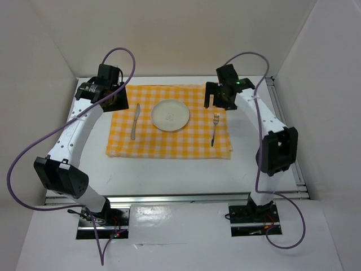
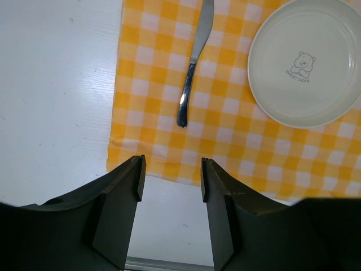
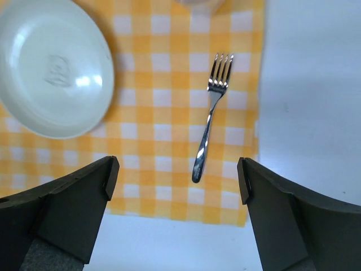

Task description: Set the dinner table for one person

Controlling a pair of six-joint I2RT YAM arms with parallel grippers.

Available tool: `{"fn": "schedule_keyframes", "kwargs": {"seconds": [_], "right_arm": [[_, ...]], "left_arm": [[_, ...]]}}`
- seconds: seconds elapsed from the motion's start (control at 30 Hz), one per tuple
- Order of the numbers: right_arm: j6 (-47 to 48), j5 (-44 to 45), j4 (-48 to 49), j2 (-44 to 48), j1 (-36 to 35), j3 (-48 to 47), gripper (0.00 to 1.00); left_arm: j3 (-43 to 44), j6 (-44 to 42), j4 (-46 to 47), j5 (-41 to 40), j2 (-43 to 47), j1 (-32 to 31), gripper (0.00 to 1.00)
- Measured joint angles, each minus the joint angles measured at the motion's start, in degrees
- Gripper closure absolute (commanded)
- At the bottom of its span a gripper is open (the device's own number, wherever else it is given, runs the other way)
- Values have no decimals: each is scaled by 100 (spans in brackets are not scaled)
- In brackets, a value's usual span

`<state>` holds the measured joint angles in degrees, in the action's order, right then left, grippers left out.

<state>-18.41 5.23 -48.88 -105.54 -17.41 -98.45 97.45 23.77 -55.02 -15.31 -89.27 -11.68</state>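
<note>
The white dinner table [image 1: 169, 175] carries a yellow-and-white checked cloth [image 1: 169, 148]. On the cloth a white plate [image 1: 170, 115] lies in the middle, a knife [image 1: 135, 121] to its left and a fork [image 1: 214, 129] to its right. My left gripper [image 1: 113, 97] hovers open and empty over the cloth's far left corner. In the left wrist view it [image 2: 172, 169] frames the cloth edge, with the knife [image 2: 192, 62] and plate [image 2: 307, 62] beyond. My right gripper [image 1: 217, 97] hovers wide open and empty. In the right wrist view it [image 3: 177, 175] is above the fork [image 3: 211, 124] and plate [image 3: 53, 68].
A metal rail [image 1: 169, 197] runs along the table's near edge and another along the right edge [image 1: 293, 158]. White walls enclose the table on three sides. A pale blurred thing [image 3: 197, 3] shows at the top edge of the right wrist view; I cannot tell what it is.
</note>
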Motion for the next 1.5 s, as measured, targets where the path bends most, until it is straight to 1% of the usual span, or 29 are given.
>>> {"fn": "schedule_keyframes", "kwargs": {"seconds": [0.1,0.2,0.3,0.4,0.57,0.67,0.9,1.17,1.33,1.43,1.5], "right_arm": [[-133,232,-50,772,46,-61,0],[-332,404,-114,1567,273,11,0],[-476,531,-151,2225,649,350,0],[-570,564,-181,2597,973,776,0],[-629,387,-280,2682,1189,1491,0],[-647,289,-354,2680,1263,1740,0],[-667,197,-299,2699,1351,1976,0],[-664,160,-289,2699,1362,2031,0],[-654,146,-219,2699,1362,2144,0],[-579,-59,-81,2699,1366,2275,0],[-505,-350,98,2684,1370,2411,5]], "left_arm": [[20,9,-11,2,26,0,40],[33,15,-26,17,68,0,40],[61,20,-33,76,98,0,40],[107,35,-35,173,107,0,40],[136,48,-33,308,118,0,40],[136,59,-33,398,138,0,40],[133,66,24,664,402,0,40],[-203,109,645,957,1266,0,40],[-221,190,833,1043,1329,0,40],[-275,208,859,1073,1320,0,40],[-339,219,876,1078,1318,0,40]]}}
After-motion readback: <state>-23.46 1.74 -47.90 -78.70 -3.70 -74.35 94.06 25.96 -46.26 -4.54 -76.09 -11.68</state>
